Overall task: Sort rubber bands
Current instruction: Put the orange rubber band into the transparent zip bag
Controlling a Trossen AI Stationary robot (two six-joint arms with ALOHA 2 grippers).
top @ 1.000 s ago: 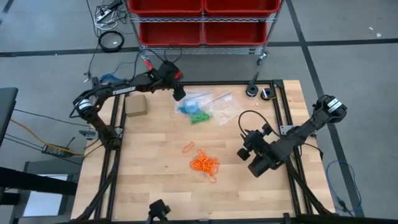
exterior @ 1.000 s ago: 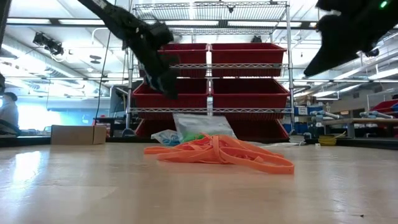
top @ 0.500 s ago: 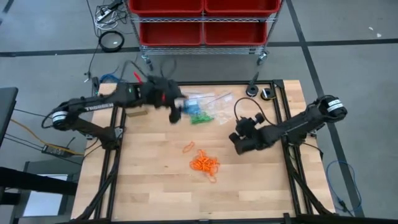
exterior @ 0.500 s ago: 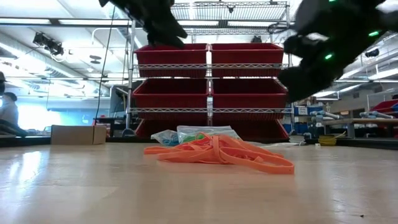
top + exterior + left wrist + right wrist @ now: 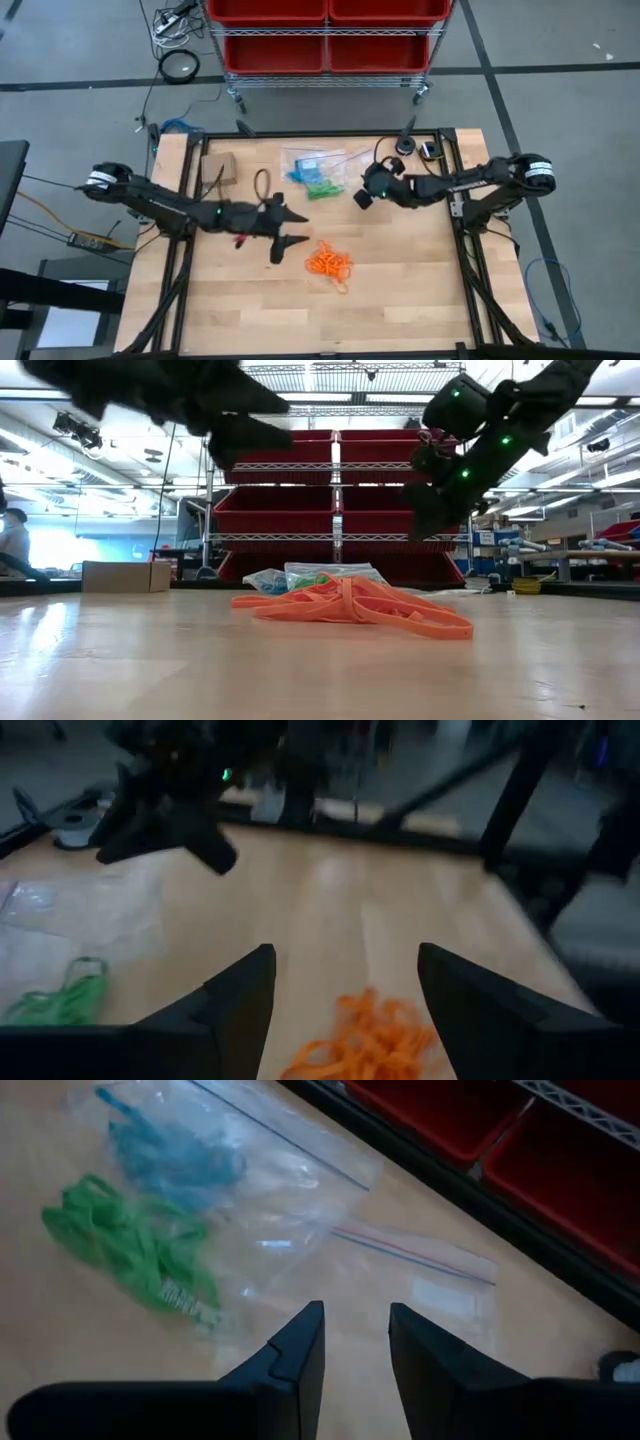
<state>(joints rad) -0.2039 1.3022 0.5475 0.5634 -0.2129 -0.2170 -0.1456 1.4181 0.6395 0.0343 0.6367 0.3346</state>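
Note:
The rubber bands lie in three groups on the wooden table. An orange pile (image 5: pixel 328 263) lies near the middle. Green bands (image 5: pixel 140 1250) and blue bands (image 5: pixel 175 1155) lie at the far side with the clear zip bags (image 5: pixel 300 1210). My left gripper (image 5: pixel 300 228) hangs open just left of the orange pile (image 5: pixel 365 1040), pointing toward the table's right. My right gripper (image 5: pixel 363 192) hovers right of the bags with a narrow gap between its fingers (image 5: pixel 357 1330) and nothing in it.
A small tan cardboard box (image 5: pixel 218 168) stands at the far left of the table. A wire rack with red bins (image 5: pixel 325 30) stands beyond the far edge. Bare wood (image 5: pixel 250 310) lies along the near side.
My left gripper has swung from above the bags at the far edge toward the near side, and now points right at the orange pile. My right gripper has gone from the table's right near side toward the far edge and the bags. The bands have not moved.

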